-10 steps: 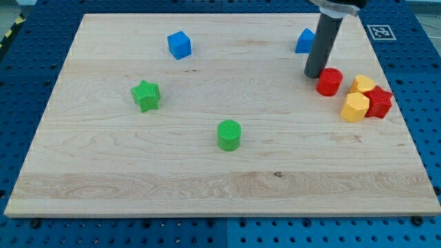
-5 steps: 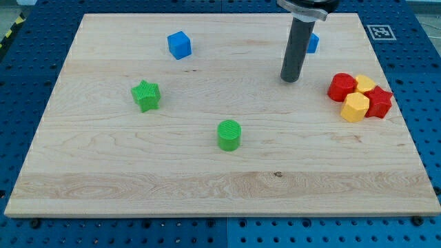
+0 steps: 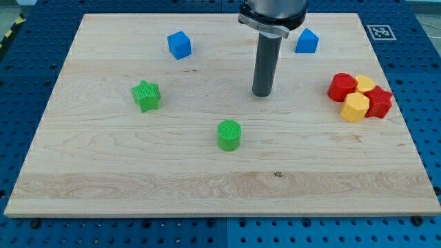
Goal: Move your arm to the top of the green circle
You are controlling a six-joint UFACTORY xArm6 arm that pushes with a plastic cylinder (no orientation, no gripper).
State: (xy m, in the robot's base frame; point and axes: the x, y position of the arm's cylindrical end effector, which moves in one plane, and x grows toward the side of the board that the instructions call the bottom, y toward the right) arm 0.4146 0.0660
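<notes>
Green circle (image 3: 229,134) now lies nearer my tip (image 3: 261,94), which slid left; no gripper.

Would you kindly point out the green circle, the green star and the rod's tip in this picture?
green circle (image 3: 229,131), camera view, on its flat top face.
green star (image 3: 145,94), camera view, on its top face.
my tip (image 3: 261,94), camera view, at the rod's very lower end.
</notes>
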